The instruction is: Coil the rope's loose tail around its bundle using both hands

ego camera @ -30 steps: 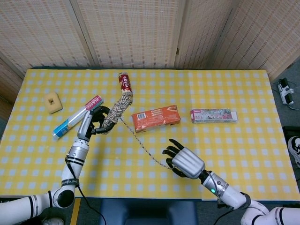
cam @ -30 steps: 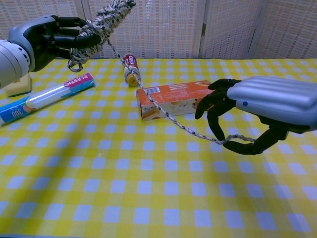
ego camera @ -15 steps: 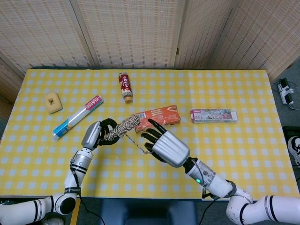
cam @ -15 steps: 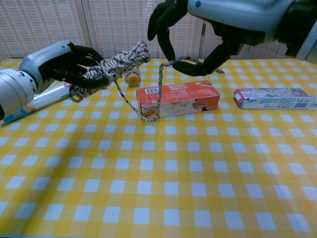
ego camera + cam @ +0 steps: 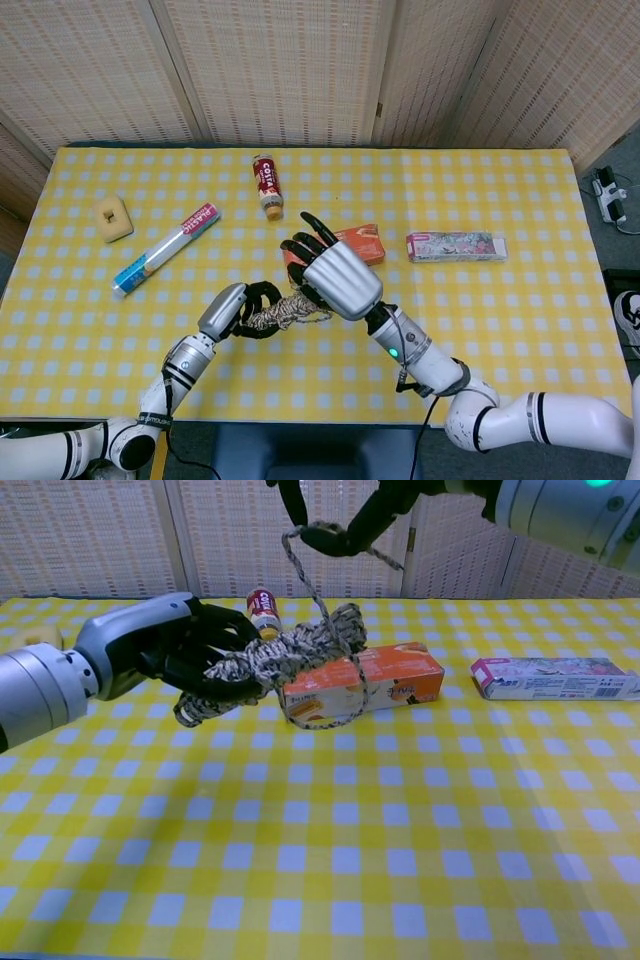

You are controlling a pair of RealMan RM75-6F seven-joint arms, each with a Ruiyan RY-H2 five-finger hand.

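The speckled rope bundle is held above the table in front of the orange box, gripped at its left end by my left hand. In the head view the left hand and bundle sit near the table's front middle. My right hand is raised above the bundle and pinches the loose tail. The tail drops from those fingers and loops under the bundle's right end. Seen from the head, the right hand covers that end and the tail.
An orange box lies just behind the bundle. Around it are a cola bottle at the back, a plastic-wrap tube to the left, a patterned flat box to the right, and a yellow ring-shaped block at the far left.
My left hand brought the bundle nearer and toward the middle. The right hand rose and crossed over the bundle with the tail, which now loops around its right end.
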